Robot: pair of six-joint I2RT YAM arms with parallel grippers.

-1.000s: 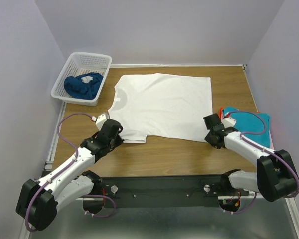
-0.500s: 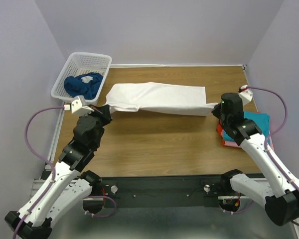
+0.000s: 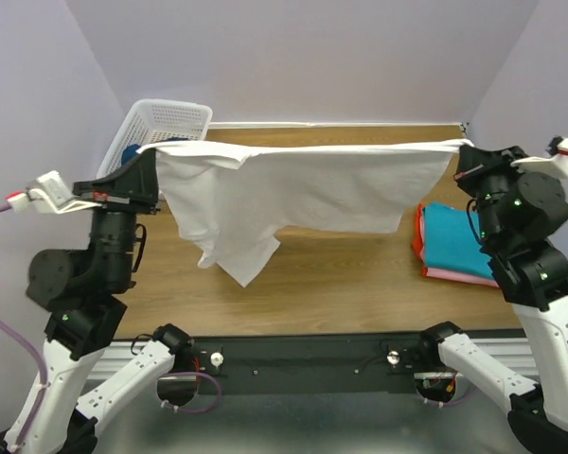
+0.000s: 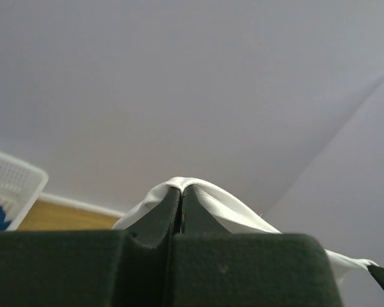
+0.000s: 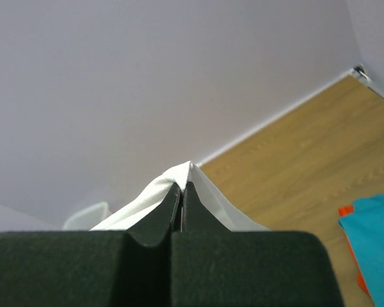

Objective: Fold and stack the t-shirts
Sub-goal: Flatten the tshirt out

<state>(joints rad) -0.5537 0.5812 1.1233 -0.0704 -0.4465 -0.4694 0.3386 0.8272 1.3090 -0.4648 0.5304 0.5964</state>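
Observation:
The white t-shirt (image 3: 303,189) hangs in the air, stretched between both grippers well above the table, a sleeve drooping at lower left. My left gripper (image 3: 154,151) is shut on its left top edge; the cloth (image 4: 208,195) drapes over the closed fingertips. My right gripper (image 3: 459,151) is shut on its right top edge, cloth (image 5: 179,176) wrapped over the tips. A folded stack with a teal shirt (image 3: 464,236) on top, red-orange and pink beneath, lies at the right. A dark blue shirt (image 3: 131,151) lies in the basket, mostly hidden.
The white lattice basket (image 3: 175,118) stands at the back left, partly behind the left arm. The wooden table (image 3: 341,284) lies below the hanging shirt. Walls close in at the back and both sides.
Both grippers rose high and moved apart, lifting the white t-shirt off the table. It went from lying flat, to a bunched strip, to hanging spread in the air.

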